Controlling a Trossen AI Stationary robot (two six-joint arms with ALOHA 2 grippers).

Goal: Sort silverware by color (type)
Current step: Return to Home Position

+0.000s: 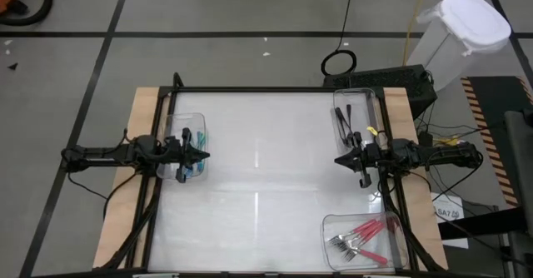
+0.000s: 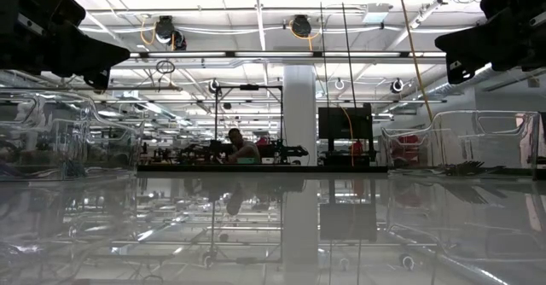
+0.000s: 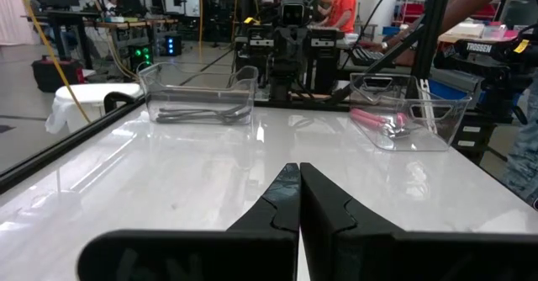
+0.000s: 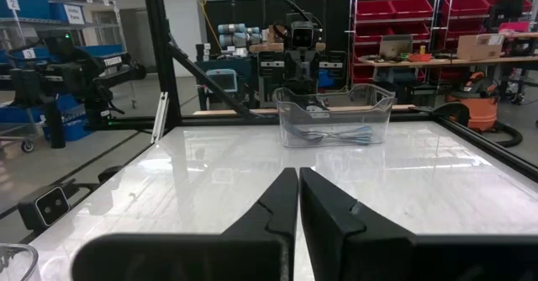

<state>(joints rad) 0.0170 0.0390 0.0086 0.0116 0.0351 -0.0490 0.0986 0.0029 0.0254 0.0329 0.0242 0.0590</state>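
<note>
The forks lie in three clear bins. Teal-blue ones (image 1: 194, 163) rest in the bin at the table's left edge, seen also as teal forks (image 4: 336, 135) in the right wrist view. Black forks (image 1: 342, 120) lie in the far right bin, black forks (image 3: 197, 113). Pink-red forks (image 1: 361, 237) fill the near right bin, pink forks (image 3: 378, 121). My left gripper (image 1: 206, 154) hovers shut over the left bin, pointing right. My right gripper (image 1: 337, 159) hovers shut near the right edge, pointing left. Both hold nothing.
The white tabletop (image 1: 266, 170) between the two grippers is bare and glossy. A black frame (image 1: 250, 90) borders the table. A white lidded bin (image 1: 462, 37) and cables sit beyond the right far corner. People and workbenches show in the room behind.
</note>
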